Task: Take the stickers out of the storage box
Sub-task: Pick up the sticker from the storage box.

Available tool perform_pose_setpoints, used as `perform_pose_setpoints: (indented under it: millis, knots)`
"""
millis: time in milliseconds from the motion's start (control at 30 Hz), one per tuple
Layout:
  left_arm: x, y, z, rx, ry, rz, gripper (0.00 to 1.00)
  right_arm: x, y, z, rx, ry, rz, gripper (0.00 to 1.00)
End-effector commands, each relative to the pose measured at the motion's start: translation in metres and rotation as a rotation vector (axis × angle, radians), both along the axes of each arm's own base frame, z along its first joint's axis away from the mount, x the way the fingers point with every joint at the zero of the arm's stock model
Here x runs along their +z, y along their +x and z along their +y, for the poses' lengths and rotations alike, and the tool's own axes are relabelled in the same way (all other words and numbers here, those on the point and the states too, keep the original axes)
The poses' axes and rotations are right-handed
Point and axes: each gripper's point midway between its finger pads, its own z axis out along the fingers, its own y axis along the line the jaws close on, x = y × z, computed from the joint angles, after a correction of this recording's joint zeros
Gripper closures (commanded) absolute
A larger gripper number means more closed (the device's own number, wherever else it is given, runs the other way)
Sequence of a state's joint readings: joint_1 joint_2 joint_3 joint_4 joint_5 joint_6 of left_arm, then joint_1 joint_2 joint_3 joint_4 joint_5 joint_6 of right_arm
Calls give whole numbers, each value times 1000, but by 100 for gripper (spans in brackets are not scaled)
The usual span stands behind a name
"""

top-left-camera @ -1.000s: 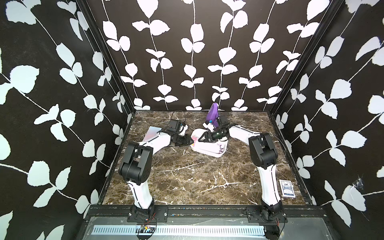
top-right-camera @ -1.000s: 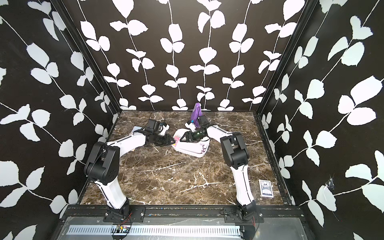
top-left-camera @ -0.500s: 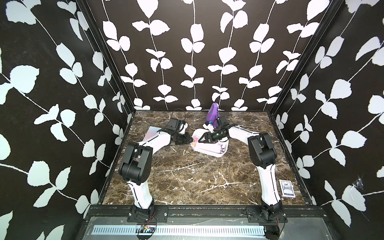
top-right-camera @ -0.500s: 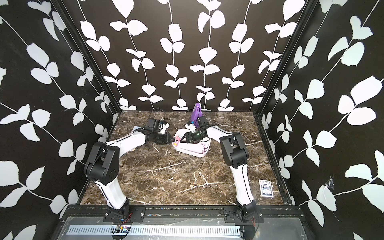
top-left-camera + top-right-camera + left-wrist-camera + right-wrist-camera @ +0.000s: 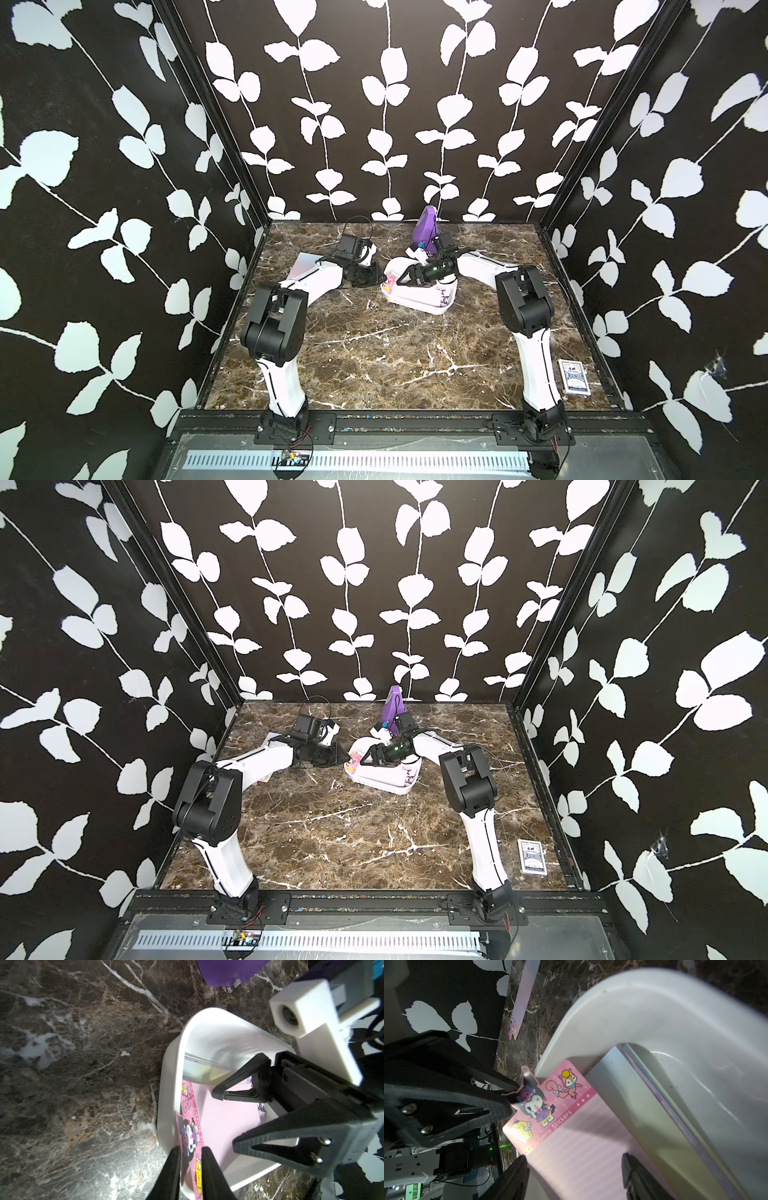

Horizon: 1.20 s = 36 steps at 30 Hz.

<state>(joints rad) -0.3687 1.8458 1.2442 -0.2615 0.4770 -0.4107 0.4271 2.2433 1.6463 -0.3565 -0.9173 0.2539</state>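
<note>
Lying nearest on the marble-patterned bench (image 5: 374,353), by its front right edge, is a blue-patterned playing-card pack (image 5: 574,376), flat and well apart from everything else. Both arms rise from the front rail and reach toward the back half of the bench. There the white storage box (image 5: 415,300) stands between them, with the left arm on its left and the right arm on its right.

The stickers (image 5: 623,1095) lie stacked inside the box as long narrow sheets. The top sheet (image 5: 583,1142) is pink-striped, with cartoon characters and the words "Sanrio Stickers" at one end. That printed end pokes out over the box's short rim on the left arm's side.

The left fingers (image 5: 170,1172) stand close together with a narrow gap showing, one on each side of the printed end. In the right wrist view their tips reach the sheet's edge by its hang tab, but whether they truly pinch it cannot be told. The right fingers (image 5: 512,1180) are spread wide over the box, low above the top sheet, and clamp nothing. Whether they touch the sheet is unclear.

Left of the box, partly hidden by the left arm, a loose sheet (image 5: 301,266) lies flat on the bench near the left wall. Farthest back, just behind the box, a purple pyramid-shaped object (image 5: 424,230) stands upright near the rear wall.
</note>
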Motion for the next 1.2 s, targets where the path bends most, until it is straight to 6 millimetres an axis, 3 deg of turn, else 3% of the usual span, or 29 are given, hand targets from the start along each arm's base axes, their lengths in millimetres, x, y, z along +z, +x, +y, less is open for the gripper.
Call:
perform_pose_setpoints:
  millis: [0, 233, 600, 933, 1167]
  knots:
    - [12, 7, -5, -2, -17, -32, 82, -5, -1, -1, 7, -1, 1, 28]
    - [15, 7, -6, -8, -26, -37, 100, -6, 0, -1, 3, -3, 2, 28]
    - [28, 9, -10, -14, -51, -54, 100, 5, 4, -10, -31, -33, -38, 28]
    - [46, 13, -12, -17, -73, -81, 100, 52, 12, -24, -133, -39, -160, 27]
    - [57, 10, -15, -44, -80, -91, 100, 71, 1, -38, -199, -51, -198, 27]
